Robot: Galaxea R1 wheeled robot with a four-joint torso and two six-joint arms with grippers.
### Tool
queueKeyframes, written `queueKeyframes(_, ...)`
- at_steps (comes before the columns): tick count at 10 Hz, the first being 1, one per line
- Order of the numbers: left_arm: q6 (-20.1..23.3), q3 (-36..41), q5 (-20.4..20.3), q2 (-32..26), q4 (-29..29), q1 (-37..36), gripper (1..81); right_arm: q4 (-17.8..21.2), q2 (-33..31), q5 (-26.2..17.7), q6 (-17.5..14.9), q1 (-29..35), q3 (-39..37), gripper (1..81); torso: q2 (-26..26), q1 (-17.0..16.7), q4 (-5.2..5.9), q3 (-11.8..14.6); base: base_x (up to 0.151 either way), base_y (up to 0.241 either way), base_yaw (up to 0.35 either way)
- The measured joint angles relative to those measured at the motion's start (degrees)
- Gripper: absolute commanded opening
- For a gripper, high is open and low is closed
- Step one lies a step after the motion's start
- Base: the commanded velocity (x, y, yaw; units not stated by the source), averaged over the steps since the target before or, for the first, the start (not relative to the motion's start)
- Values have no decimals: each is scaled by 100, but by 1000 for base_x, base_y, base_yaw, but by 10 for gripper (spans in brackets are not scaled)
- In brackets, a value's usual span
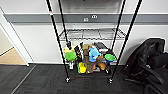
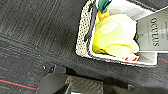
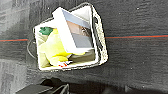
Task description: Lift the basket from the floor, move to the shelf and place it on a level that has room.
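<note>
Down on the dark carpet floor (image 3: 140, 60), the basket (image 3: 101, 50) is sitting upright and untouched, with nothing gripping its rim or loop handles. It is carrying a yellow plush toy (image 2: 115, 37) and a pale box (image 3: 75, 31) leaning across the top. Both wrist cameras are looking down on it from above, so it is lying below and between the two arms; the left wrist view is showing it larger, which suggests that arm is somewhat nearer. Neither gripper's fingers are making themselves out clearly, so their opening cannot be told. Ahead, the shelf (image 1: 56, 40) is standing against the wall, its middle level (image 1: 92, 33) lying bare while the lowest tier is crowded with colourful items (image 1: 87, 58).
</note>
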Motion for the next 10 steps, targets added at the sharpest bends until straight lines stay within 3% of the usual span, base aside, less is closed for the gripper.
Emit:
queueKeyframes(6,0,-30,-78,94,-7,-323,811,204,28,-254,0,183,-83,811,-1088,680,0,-66,0,0,0)
queueKeyframes(10,0,-33,39,130,-5,-463,811,265,50,-262,2,319,-94,811,-1785,1124,0,-706,0,0,0)
